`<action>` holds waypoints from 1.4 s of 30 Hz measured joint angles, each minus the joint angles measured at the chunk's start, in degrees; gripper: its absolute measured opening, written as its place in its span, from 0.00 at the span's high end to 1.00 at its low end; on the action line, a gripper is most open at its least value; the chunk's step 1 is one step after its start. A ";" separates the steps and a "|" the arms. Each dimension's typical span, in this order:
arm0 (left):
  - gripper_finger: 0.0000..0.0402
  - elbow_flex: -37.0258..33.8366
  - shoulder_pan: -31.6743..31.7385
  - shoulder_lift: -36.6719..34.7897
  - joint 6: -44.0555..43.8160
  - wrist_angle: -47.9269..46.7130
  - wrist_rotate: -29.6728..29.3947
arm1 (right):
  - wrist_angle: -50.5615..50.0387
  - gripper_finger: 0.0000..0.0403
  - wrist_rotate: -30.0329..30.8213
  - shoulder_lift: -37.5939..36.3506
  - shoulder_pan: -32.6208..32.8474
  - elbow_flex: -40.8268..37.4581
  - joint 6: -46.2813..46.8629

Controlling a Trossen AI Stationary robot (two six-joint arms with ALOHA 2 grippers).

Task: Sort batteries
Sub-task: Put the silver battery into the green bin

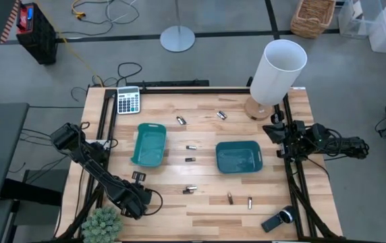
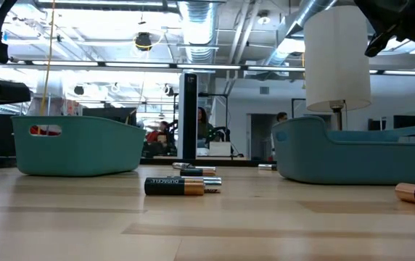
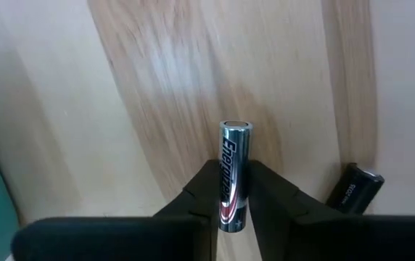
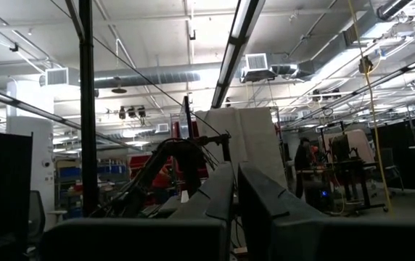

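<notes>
Several small batteries lie on their sides scattered over the wooden table, among them one near the far side, a pair near the front and a dark Duracell. Two teal trays stand mid-table, left and right. My left gripper hovers near the table's near left corner, shut on a silver Energizer battery. A dark battery lies beside it on the wood. My right gripper waits shut at the table's right edge, pointing into the room. My left gripper pinches the silver Energizer battery between its two fingers, which sit on the battery's rear half. The battery lies along the fingers, and its free end sticks out past the fingertips. The fingers come from above, over bare wood; whether the battery touches the table does not show.
A grey calculator sits at the far left corner. A white lampshade on a wooden base stands at the far right. A black-and-silver handheld device lies near the front right, and a small green plant is at the front left corner.
</notes>
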 joint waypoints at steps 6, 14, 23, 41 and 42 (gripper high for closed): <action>0.90 0.15 0.02 0.07 0.16 -0.04 -0.09 | -0.02 0.90 -0.02 0.02 0.00 0.00 -0.13; 0.90 0.87 0.11 -3.80 0.32 0.16 -6.02 | -0.09 0.90 -0.02 0.01 -0.01 0.00 -0.11; 0.90 1.04 0.48 -11.32 1.29 1.57 -12.76 | -0.22 0.90 -0.02 0.01 -0.01 0.00 -0.07; 0.89 -1.54 6.91 -29.17 -1.55 1.50 -35.37 | -0.26 0.90 -0.02 0.00 -0.02 -0.02 -0.01; 0.89 -2.12 8.06 -29.41 -2.80 0.42 -35.47 | -0.27 0.90 -0.02 0.02 -0.02 -0.02 0.00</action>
